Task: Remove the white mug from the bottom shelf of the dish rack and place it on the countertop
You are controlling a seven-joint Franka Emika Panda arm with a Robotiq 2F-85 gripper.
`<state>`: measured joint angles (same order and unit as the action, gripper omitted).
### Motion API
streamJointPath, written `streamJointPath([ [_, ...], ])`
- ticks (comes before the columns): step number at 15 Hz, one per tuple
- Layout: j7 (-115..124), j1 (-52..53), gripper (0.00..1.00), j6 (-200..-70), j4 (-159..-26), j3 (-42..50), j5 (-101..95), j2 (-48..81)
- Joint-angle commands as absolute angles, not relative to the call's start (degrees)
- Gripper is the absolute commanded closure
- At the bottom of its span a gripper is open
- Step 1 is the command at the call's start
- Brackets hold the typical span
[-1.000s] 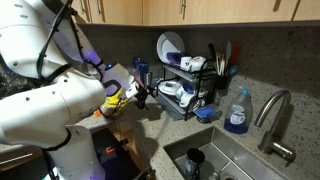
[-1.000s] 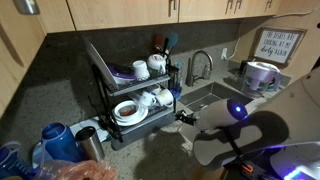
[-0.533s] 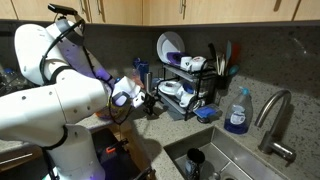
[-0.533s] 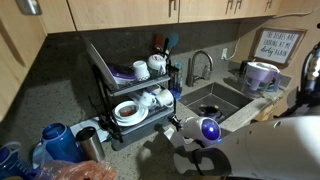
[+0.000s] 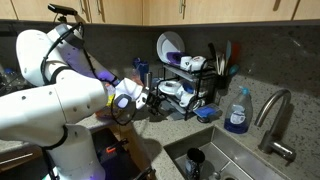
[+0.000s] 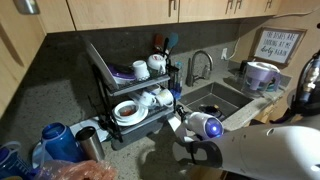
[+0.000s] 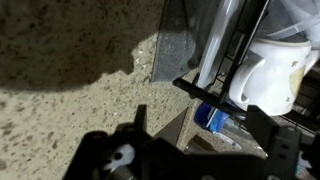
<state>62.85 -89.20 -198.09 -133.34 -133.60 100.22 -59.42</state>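
Observation:
The white mug (image 7: 265,75) sits on the bottom shelf of the black dish rack (image 5: 198,100). It shows in both exterior views (image 5: 171,90) (image 6: 150,100), next to another white cup. My gripper (image 7: 200,125) is open and empty. It hovers low over the countertop just in front of the rack's bottom shelf, apart from the mug, as both exterior views show (image 5: 150,101) (image 6: 173,124). In the wrist view the rack's black bars cross in front of the mug.
The rack (image 6: 100,75) also holds plates and cups on its top shelf and a bowl (image 6: 127,110) on the bottom. A sink (image 6: 215,98) with a faucet (image 5: 272,115) lies beside it. A blue soap bottle (image 5: 237,112) and a blue pitcher (image 6: 55,140) stand on the speckled countertop (image 7: 70,60).
My arm has swung in toward the dish rack, and the gripper has come closer to the bottom shelf. The mug has not moved.

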Motion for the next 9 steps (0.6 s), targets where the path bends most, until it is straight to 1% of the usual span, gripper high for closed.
streamJointPath([
  [1,60.7,-87.24,0.0,-198.09,-130.97,-131.87,103.01,-60.39],
  [7,62.49,-87.27,0.0,-197.54,-126.9,-129.51,98.51,-62.01],
  [9,61.06,-86.13,0.0,-192.96,-124.96,-126.43,100.24,-65.42],
])
